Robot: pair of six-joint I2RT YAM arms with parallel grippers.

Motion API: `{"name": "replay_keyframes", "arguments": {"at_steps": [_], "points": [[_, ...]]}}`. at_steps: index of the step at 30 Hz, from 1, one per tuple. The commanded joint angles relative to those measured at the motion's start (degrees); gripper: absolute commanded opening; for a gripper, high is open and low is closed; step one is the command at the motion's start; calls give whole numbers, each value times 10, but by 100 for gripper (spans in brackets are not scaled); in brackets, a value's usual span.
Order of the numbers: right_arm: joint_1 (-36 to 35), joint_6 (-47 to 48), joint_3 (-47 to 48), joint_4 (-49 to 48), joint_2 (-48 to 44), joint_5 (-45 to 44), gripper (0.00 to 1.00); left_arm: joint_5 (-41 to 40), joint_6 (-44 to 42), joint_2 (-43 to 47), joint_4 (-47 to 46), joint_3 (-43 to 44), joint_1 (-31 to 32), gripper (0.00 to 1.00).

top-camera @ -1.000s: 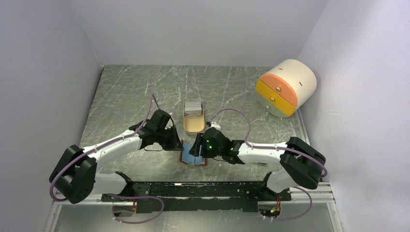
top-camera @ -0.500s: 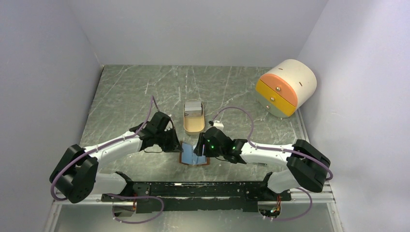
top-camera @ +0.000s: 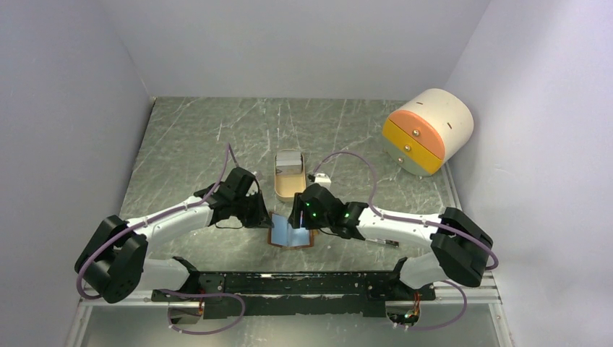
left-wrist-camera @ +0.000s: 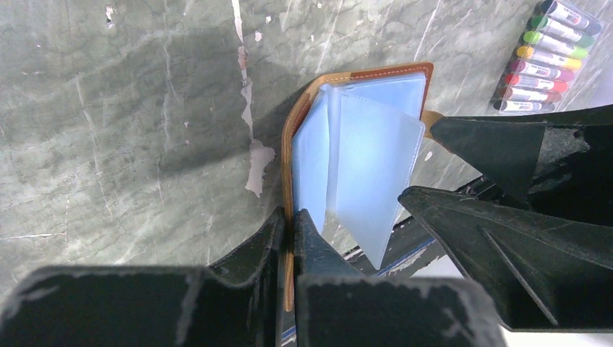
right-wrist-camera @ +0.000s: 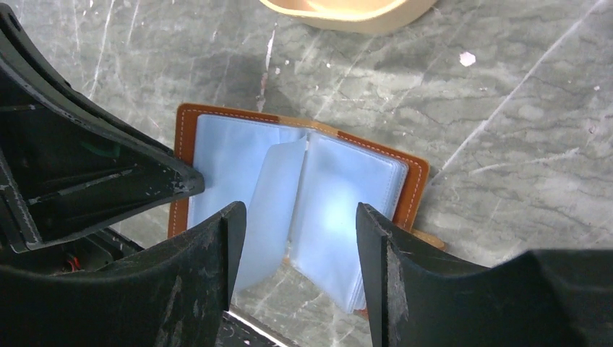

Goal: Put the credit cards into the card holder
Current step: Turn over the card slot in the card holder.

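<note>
Though hid overhead, L fingers (left-wrist-camera: 253, 249) pinch card holder (left-wrist-camera: 361, 137) (wrist cam).

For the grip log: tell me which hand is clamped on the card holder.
The left hand, shut on the holder's brown edge; the right hand stands open above it.

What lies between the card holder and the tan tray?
Only bare table separates the holder from the tray, as the right wrist view shows.
</note>
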State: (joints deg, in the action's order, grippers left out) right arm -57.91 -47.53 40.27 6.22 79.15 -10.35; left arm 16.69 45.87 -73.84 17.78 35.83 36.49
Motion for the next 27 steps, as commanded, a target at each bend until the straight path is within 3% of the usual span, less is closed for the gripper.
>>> {"name": "replay_keyframes", "arguments": {"at_steps": [1,6,11,15,20,27], "points": [[-2,18,19,7,16,-3,61,-4,-8,-5,-6,-2,4,9],[-5,13,16,-24,23,21,61,-2,-7,-7,-10,-7,4,9],[-4,-19,-41,-210,39,127,60,16,3,-11,-33,-17,2,9],[-5,-25,-41,-269,77,178,59,56,19,2,-65,-31,-7,21],[-4,-55,-91,-348,71,181,56,79,35,42,-102,-55,-26,28],[1,-57,-124,-367,33,157,49,126,27,34,-158,-72,-34,31]]}}
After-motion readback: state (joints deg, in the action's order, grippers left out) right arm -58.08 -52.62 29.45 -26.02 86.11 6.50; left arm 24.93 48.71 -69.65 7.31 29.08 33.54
